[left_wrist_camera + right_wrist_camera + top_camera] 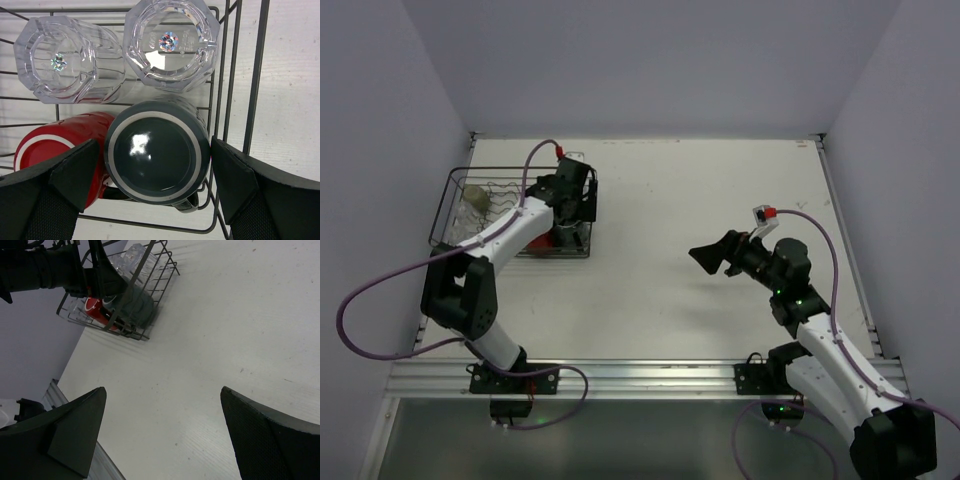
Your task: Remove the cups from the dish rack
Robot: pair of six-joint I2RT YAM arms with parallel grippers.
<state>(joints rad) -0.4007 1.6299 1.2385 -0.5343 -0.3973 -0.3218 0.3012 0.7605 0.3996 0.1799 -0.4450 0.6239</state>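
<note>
Dark grey-green mug (157, 152), upside down, flat base with a pale ring facing up, at the right-hand end of the dish rack (256, 75), close against its side wires. Probably glazed ceramic: rigid, weighty for a cup, glossy and therefore slippery, liable to chip against wire or neighbours. Best taken across the round body just under the base, one finger on each side. Dark loop low at the near edge, possibly the handle, partly hidden. Straight upward lift advisable, given the tight packing.

Left gripper (154, 150) directly above this mug, fingers (75, 172) spread wide, one on either side of the base, not yet pinching. Contact with the mug impossible to tell.

Red mug (55, 140) just beside the grey-green one, also base up, seemingly touching it. Beyond these, a clear faceted glass (65, 60) and a second clear glass (170, 42), both inverted, side by side. Smooth, probably lighter than the mugs, fragile. Small olive-grey cup (476, 196) at the opposite end of the rack, beside clear glassware, visible only from overhead. All cups inside the rack, none out on the table (720, 190).

Right gripper (712, 257) well apart from the rack, hovering over the table top, fingers (75, 432) spread wide, holding nothing.
</note>
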